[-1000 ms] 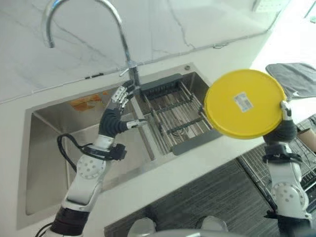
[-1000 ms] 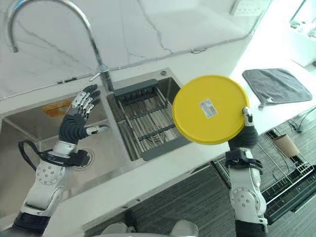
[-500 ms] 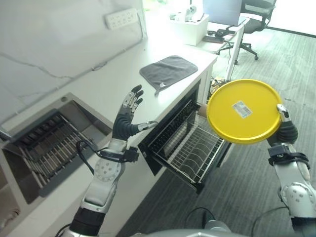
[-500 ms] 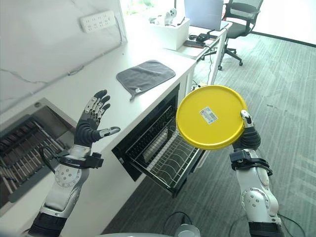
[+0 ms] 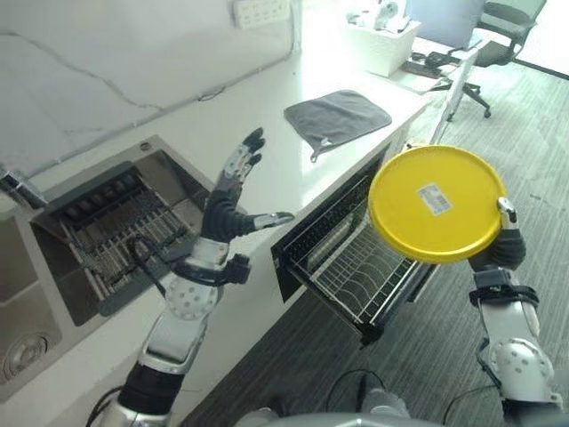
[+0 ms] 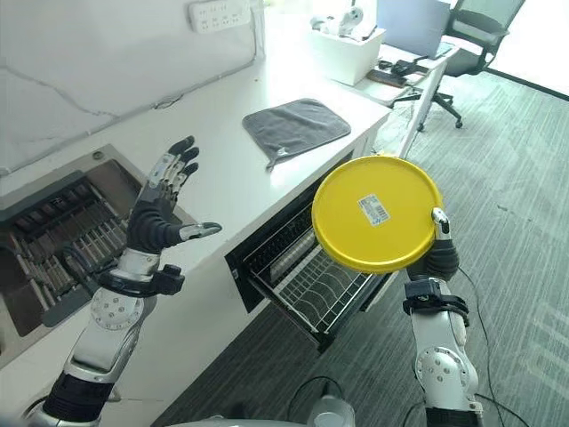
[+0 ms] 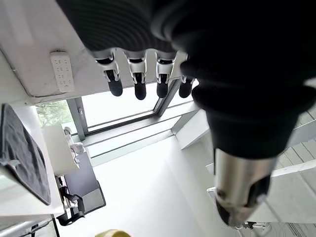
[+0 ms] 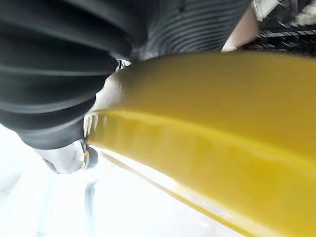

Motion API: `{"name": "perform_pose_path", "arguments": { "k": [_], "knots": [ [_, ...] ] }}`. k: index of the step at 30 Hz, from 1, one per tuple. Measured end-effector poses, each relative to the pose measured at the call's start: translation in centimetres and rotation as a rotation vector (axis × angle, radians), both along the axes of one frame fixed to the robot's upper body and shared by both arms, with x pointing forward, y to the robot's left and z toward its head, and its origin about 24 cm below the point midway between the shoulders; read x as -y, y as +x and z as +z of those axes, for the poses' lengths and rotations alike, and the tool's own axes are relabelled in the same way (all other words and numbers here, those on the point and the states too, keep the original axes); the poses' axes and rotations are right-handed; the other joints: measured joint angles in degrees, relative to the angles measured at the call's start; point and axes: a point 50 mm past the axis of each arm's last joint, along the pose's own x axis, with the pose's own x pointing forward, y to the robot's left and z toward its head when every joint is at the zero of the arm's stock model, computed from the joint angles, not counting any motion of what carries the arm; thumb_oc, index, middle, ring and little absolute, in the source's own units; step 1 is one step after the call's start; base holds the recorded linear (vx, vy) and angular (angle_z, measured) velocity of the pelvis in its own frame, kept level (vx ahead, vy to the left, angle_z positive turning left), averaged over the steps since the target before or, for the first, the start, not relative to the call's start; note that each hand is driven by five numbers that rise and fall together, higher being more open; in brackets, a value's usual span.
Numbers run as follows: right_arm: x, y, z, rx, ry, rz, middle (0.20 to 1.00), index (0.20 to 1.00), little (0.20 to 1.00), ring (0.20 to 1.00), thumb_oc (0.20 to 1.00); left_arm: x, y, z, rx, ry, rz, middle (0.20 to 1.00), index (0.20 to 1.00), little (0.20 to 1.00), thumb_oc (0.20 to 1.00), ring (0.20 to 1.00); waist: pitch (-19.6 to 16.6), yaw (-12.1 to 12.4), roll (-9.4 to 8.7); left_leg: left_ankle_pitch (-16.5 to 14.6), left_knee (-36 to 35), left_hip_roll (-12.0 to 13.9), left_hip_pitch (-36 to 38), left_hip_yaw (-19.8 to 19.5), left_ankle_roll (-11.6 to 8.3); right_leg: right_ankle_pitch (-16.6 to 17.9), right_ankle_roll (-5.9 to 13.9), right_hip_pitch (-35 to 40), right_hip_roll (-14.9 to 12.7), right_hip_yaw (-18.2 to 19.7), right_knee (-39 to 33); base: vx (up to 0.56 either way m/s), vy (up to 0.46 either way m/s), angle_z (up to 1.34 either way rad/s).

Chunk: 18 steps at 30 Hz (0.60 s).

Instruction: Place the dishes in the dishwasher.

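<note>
While the left hand (image 5: 233,200) hovers over the smooth white counter (image 5: 267,165) with fingers spread straight, a wire dishwasher rack (image 5: 360,276) juts out below, and the right hand (image 5: 507,236) pinches the round yellow plate (image 5: 436,205) upright above it.

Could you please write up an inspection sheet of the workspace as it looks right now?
Surface: white counter with a steel sink holding a drying rack.
Job's things: yellow plate, label facing the camera, held upright above the dishwasher rack, which is pulled out under the counter.
Clutter: grey cloth lying flat on the counter.
Hands: right hand grips the plate's lower right edge; left hand raised over the counter, fingers spread, holding nothing.
Cables: some loose on the carpet, apart from the robot's own.
Surroundings: wall socket strip, white box, office chair, grey carpet floor.
</note>
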Motion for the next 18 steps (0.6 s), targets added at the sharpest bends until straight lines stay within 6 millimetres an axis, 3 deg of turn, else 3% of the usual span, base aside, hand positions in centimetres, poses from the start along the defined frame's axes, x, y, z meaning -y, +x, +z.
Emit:
{"name": "perform_pose_path", "arguments": {
  "k": [1, 3, 4, 6, 8, 9, 10, 11, 12, 13, 14, 15, 16, 17, 18],
  "knots": [
    [-0.3, 0.1, 0.0, 0.006, 0.009, 0.009, 0.200, 0.200, 0.200, 0.200, 0.200, 0.0, 0.1, 0.3, 0.012, 0.030, -0.007, 1.000, 1.000, 1.000, 1.000, 1.000, -0.2, 0.4, -0.54, -0.1, 0.2, 0.1, -0.3, -0.8, -0.06, -0.6, -0.37, 1.2, 0.0, 0.6, -3.7, 0.02, -0.366, 0.98],
    [-0.8, 0.7, 0.4, 0.037, 0.010, 0.034, 0.200, 0.200, 0.200, 0.200, 0.200, 0.1, 0.1, 0.9, 0.041, 0.103, -0.030, 1.000, 1.000, 1.000, 1.000, 1.000, -0.4, 1.8, -1.17, 0.0, 0.5, 0.1, -0.8, -2.8, -0.43, 0.2, -0.19, 6.5, -1.5, 0.9, -19.8, 0.06, -0.470, 0.86],
    [-1.3, 1.1, 0.8, 0.053, 0.007, 0.055, 0.200, 0.200, 0.200, 0.200, 0.200, 0.4, -0.1, 1.0, 0.055, 0.144, -0.050, 1.000, 1.000, 1.000, 1.000, 1.000, -0.6, 1.8, -1.32, -0.2, 0.6, 0.1, -0.7, -3.2, -0.75, 1.8, 1.13, 9.7, -3.5, 1.1, -26.5, 0.06, -0.453, 0.56],
    [-2.1, 2.1, 1.2, 0.070, -0.006, 0.089, 0.200, 0.200, 0.200, 0.200, 0.200, 2.2, -0.5, 0.8, 0.060, 0.265, -0.179, 1.000, 1.000, 1.000, 1.000, 1.000, -0.7, 1.7, -0.94, -0.7, 1.7, 1.5, -0.7, -4.9, -2.97, 9.2, 5.00, 13.0, -8.4, 5.0, -34.2, 0.00, -0.679, 0.25],
    [-2.1, 1.9, 0.8, 0.052, -0.007, 0.087, 0.200, 0.200, 0.200, 0.200, 0.200, 2.4, -0.7, 1.1, 0.069, 0.310, -0.220, 1.000, 1.000, 1.000, 1.000, 1.000, -1.1, 1.0, -1.53, 0.3, 2.0, 4.7, -0.7, -6.0, -6.37, 10.4, 4.78, 14.7, -3.9, 7.0, -34.1, -0.09, -0.757, 0.13],
    [-2.0, 1.8, 0.5, 0.037, -0.008, 0.089, 0.200, 0.200, 0.200, 0.200, 0.200, 2.1, -0.9, 1.3, 0.079, 0.326, -0.218, 1.000, 1.000, 1.000, 1.000, 1.000, -1.9, 1.4, -2.95, 0.6, 1.8, 5.9, -0.5, -6.5, -8.94, 11.0, 4.43, 16.1, -1.0, 5.6, -33.8, -0.08, -0.637, -0.15],
    [-1.8, 2.2, 0.7, 0.021, -0.041, 0.112, 0.200, 0.200, 0.200, 0.200, 0.200, 1.4, -1.1, 0.7, 0.056, 0.293, -0.191, 1.000, 1.000, 1.000, 1.000, 1.000, -2.2, 2.1, -2.12, 1.4, 1.3, 8.9, 0.2, -5.3, -11.24, 4.6, 3.40, 16.2, 2.0, 2.7, -33.8, -0.08, -0.516, -0.22],
    [-1.4, 2.1, 1.0, 0.013, -0.081, 0.120, 0.200, 0.200, 0.200, 0.200, 0.200, 1.4, -1.5, -0.3, 0.012, 0.259, -0.187, 1.000, 1.000, 1.000, 1.000, 1.000, -2.3, 1.6, 1.07, 2.4, -0.1, 13.0, 0.4, -5.6, -12.09, 3.2, 1.33, 16.1, 6.4, 2.5, -33.8, -0.09, -0.406, -0.39],
    [-0.9, 2.2, 1.3, -0.006, -0.131, 0.134, 0.200, 0.200, 0.200, 0.200, 0.200, 1.5, -1.8, -1.1, -0.024, 0.232, -0.187, 1.000, 1.000, 1.000, 1.000, 1.000, -2.3, 1.0, 3.49, 6.7, -1.9, 16.4, 0.9, -5.6, -10.66, 2.4, -1.32, 15.8, 10.5, 2.4, -33.8, -0.16, -0.476, -0.18],
    [-0.6, 2.2, 1.4, -0.021, -0.168, 0.145, 0.200, 0.200, 0.200, 0.200, 0.200, 1.6, -1.7, -1.5, -0.042, 0.223, -0.190, 1.000, 1.000, 1.000, 1.000, 1.000, -2.3, 0.8, 3.90, 10.4, -2.3, 17.9, 1.1, -5.0, -8.85, 1.7, -2.98, 15.9, 12.1, 2.6, -33.8, -0.15, -0.345, -0.10],
    [-0.5, 2.2, 1.5, -0.020, -0.176, 0.144, 0.200, 0.200, 0.200, 0.200, 0.200, 1.7, -1.5, -1.7, -0.043, 0.215, -0.191, 1.000, 1.000, 1.000, 1.000, 1.000, -2.3, 0.1, 3.57, 16.8, -1.4, 18.6, -0.8, -2.6, -8.66, 0.5, -4.05, 15.7, 13.4, 1.6, -33.5, -0.18, -0.288, 0.38],
    [-0.4, 2.1, 1.5, -0.025, -0.180, 0.142, 0.200, 0.200, 0.200, 0.200, 0.200, 1.7, -0.9, -2.1, -0.060, 0.197, -0.181, 1.000, 1.000, 1.000, 1.000, 1.000, -2.5, -1.1, 2.74, 23.1, -1.2, 18.8, -3.4, -1.3, -9.02, -1.0, -5.89, 14.6, 12.6, -0.5, -32.6, -0.14, -0.097, 0.60],
    [-0.5, 2.0, 1.6, -0.020, -0.180, 0.141, 0.200, 0.200, 0.200, 0.200, 0.200, 1.7, -0.9, -2.4, -0.070, 0.190, -0.177, 1.000, 1.000, 1.000, 1.000, 1.000, -2.4, -0.8, 2.28, 24.0, -0.6, 18.6, -4.3, 2.1, -10.29, -1.2, -7.04, 14.5, 12.6, -1.5, -33.3, -0.10, -0.009, 0.71],
    [-0.5, 2.1, 1.7, -0.017, -0.183, 0.142, 0.200, 0.200, 0.200, 0.200, 0.200, 1.7, -0.9, -2.3, -0.061, 0.196, -0.180, 1.000, 1.000, 1.000, 1.000, 1.000, -2.3, -0.9, 2.05, 18.8, 0.9, 16.7, -5.3, 3.7, -10.79, -0.9, -6.89, 14.4, 12.3, -2.4, -34.1, -0.03, 0.088, 0.46],
    [-0.5, 2.1, 1.7, -0.014, -0.182, 0.137, 0.200, 0.200, 0.200, 0.200, 0.200, 1.6, -1.0, -2.0, -0.040, 0.202, -0.188, 1.000, 1.000, 1.000, 1.000, 1.000, -2.4, -1.3, 2.68, 15.4, -1.1, 13.9, -4.6, 3.8, -12.71, -0.5, -6.24, 13.8, 12.6, -3.1, -34.1, 0.02, 0.149, 0.42]
  ]
}}
